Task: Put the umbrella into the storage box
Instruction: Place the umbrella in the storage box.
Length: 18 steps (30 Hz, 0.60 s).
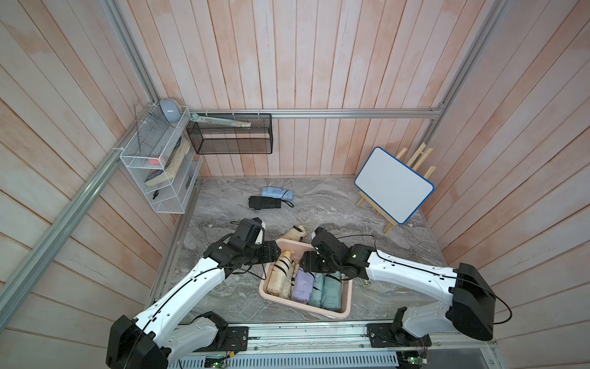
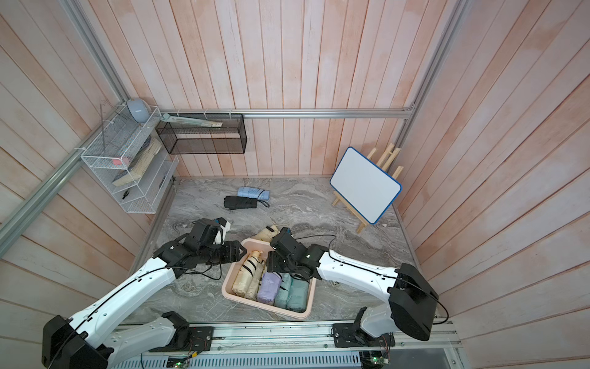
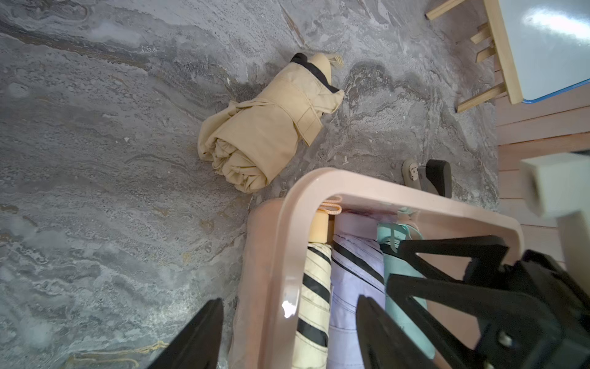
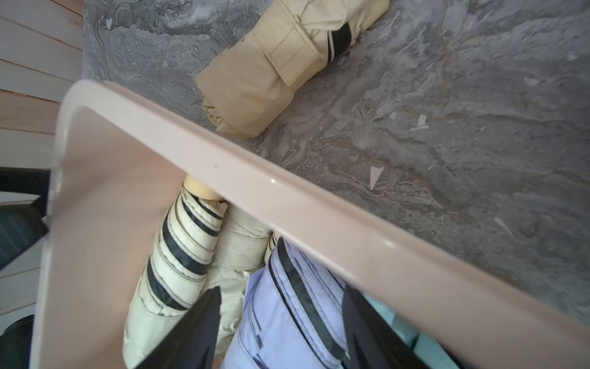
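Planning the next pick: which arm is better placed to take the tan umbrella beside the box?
Probably right: right fingers hang open over the box, close to the tan umbrella; left fingers straddle the box rim.

**Colour notes: umbrella table**

Storage box (image 1: 347,300), 6 o'clock on the table: pale pink, plain.

Inside it:
- striped umbrella (image 1: 282,265) — cream with black bands
- lilac umbrella (image 1: 301,284) — thin black trim
- teal umbrellas (image 1: 332,292) — pale blue-green, black bands

Tan umbrella (image 1: 295,234), at the box's 12 o'clock: sandy beige, one black band.

Near the table's 12 o'clock: sky-blue umbrella (image 1: 277,193) and black umbrella (image 1: 264,202), both plain.

Table (image 1: 335,204): grey marble, white and brownish veins.

Whiteboard (image 1: 394,185), 2 o'clock: white, blue border. Easel (image 1: 415,156): pale wood.

Toward 10 o'clock: mesh basket (image 1: 230,134) black, wire rack (image 1: 153,166) white.

Walls (image 1: 319,64): washed pink-white planks.
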{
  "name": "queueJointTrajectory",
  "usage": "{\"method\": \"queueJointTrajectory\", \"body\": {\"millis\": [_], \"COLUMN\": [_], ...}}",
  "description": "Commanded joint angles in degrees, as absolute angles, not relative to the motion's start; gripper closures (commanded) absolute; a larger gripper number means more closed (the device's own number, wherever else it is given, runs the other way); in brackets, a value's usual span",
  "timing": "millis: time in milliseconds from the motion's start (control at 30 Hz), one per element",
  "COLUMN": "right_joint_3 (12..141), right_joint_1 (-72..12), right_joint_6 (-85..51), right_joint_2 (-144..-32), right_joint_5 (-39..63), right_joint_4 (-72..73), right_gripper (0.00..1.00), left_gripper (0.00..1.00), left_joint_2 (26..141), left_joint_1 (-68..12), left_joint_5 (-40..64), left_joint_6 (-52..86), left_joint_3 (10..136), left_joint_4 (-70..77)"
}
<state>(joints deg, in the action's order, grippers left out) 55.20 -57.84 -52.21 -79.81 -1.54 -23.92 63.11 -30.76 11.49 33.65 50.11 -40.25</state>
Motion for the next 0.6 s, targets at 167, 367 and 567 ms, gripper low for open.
{"method": "queueJointTrajectory", "body": {"millis": [167,367,567], "right_joint_3": [57.0,54.0,51.8], "right_joint_1": [-61.0,-63.9,-64.1], "right_joint_6": [-52.2,-54.4,-54.8], "right_joint_2": [-76.2,-78.7,-81.8], "right_joint_5": [-5.8,-3.8,-0.6], "right_joint_4": [-34.6,-33.4,-28.0], "right_gripper": [0.5,0.52,0.49], "left_gripper": [0.29,0.29,0.29], "left_joint_2": [63.8,63.8,64.1], "left_joint_1": [-30.3,-30.3,-30.3], "left_joint_5": [10.4,10.8,11.0], "left_joint_6": [32.7,32.6,32.5], "left_joint_3": [51.5,51.8,52.1], "left_joint_4": [-39.5,-39.9,-40.4]}}
